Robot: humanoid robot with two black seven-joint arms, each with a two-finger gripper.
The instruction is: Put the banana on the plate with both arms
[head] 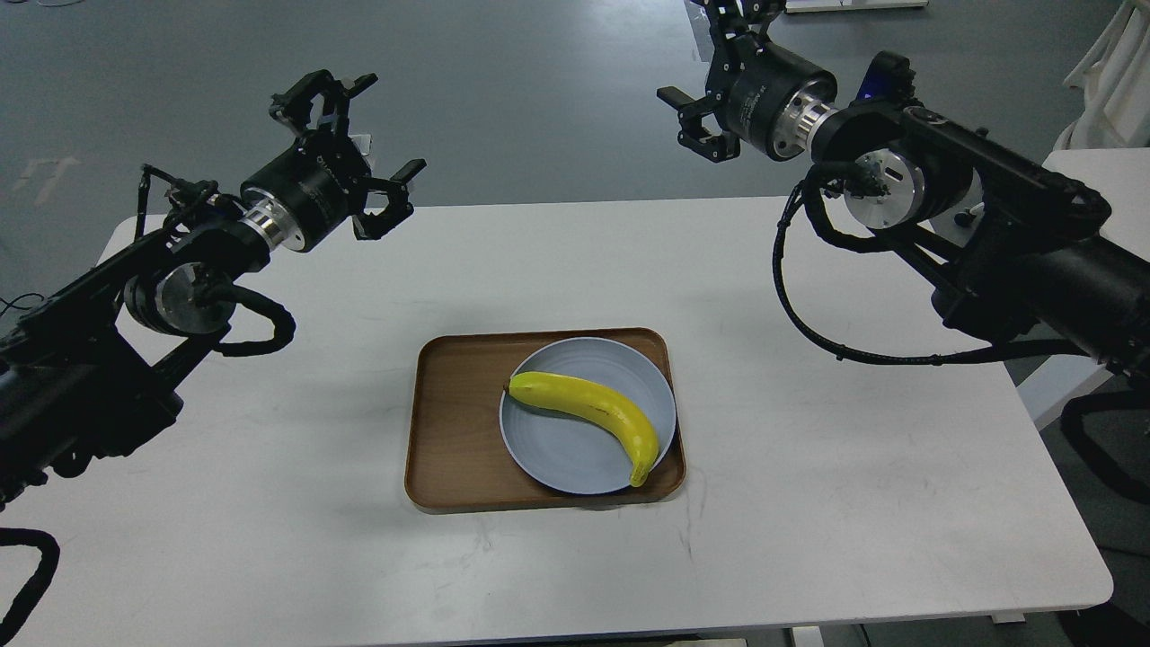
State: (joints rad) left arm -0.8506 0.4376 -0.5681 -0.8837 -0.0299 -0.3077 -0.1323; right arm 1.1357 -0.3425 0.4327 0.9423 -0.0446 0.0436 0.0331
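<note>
The yellow banana [593, 413] lies across the pale blue-grey plate [557, 454], its dark tip at the left and its stem end over the plate's right front rim. My left gripper [355, 144] is open and empty, raised above the table's far left edge. My right gripper [710, 81] is open and empty, raised high beyond the table's far edge, well away from the banana.
The plate sits in the right half of a brown wooden tray [454, 431] at the middle of the white table [809, 503]. A second white table [1101, 180] and a white chair stand at the far right. Grey floor lies beyond.
</note>
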